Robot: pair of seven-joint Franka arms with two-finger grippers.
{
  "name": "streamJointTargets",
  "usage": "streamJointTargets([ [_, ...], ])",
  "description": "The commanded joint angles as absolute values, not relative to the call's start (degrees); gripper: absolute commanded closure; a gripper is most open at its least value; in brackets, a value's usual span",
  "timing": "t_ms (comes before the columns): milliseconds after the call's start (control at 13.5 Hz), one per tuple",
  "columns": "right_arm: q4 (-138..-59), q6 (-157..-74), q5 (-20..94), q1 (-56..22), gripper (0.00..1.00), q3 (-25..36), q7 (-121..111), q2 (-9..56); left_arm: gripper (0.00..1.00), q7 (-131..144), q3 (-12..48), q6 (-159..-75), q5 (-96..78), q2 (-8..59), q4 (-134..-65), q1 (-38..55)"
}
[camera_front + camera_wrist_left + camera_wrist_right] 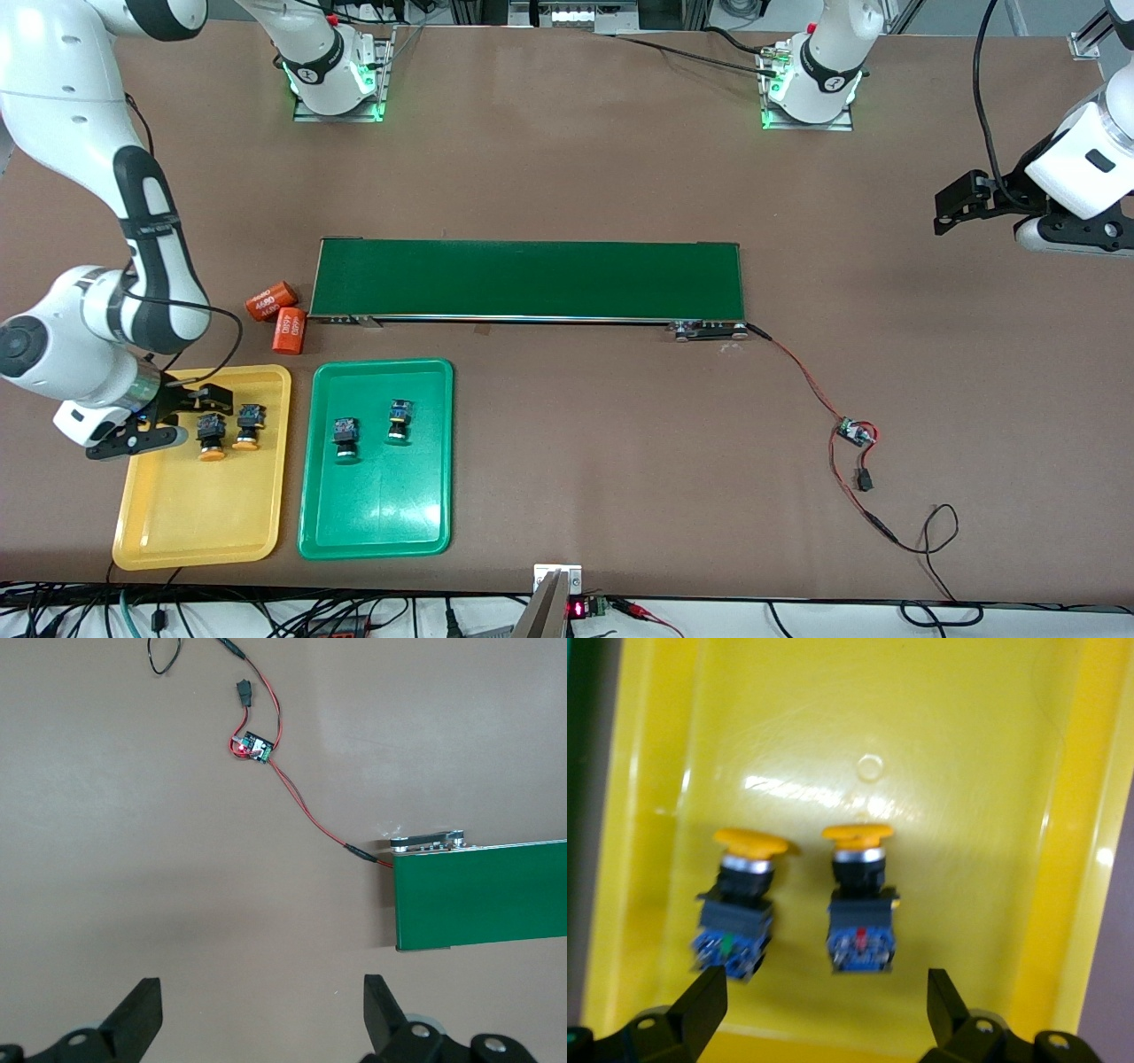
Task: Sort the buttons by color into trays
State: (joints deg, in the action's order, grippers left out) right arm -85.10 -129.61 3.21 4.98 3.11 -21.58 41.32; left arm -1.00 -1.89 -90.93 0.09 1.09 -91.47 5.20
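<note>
Bright, even light from overhead leaves only soft shadows on the counter. White glare streaks the yellow tray, where the right wrist view is slightly blurred.

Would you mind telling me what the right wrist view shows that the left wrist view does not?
Only the right wrist view shows the yellow tray with the two yellow-capped buttons lying in it, framed by the open right pincer. Only the left wrist view shows the conveyor belt's end, the red-and-black cable, its small circuit board, and the open left pincer over bare table. Both share open black fingertips with nothing gripped.
</note>
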Motion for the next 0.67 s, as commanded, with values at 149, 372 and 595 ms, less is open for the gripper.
streamJointTargets([
  [149, -86.0, -114.3, 3.8, 1.9, 0.00, 1.8, -15.2, 28.8, 0.00, -2.1, -1.8, -90.0, 1.0, 0.4, -91.1, 5.4],
  [372, -82.1, -103.5, 3.8, -2.3, 0.00, 1.8, -7.0, 24.5, 0.00, -2.1, -1.8, -90.0, 1.0, 0.4, -91.1, 5.4],
  [595, -81.3, -96.3, 3.0, -6.1, 0.00, 2.5, -1.2, 17.6, 0.00, -2.1, -1.8, -90.0, 1.0, 0.4, -91.1, 5.4],
])
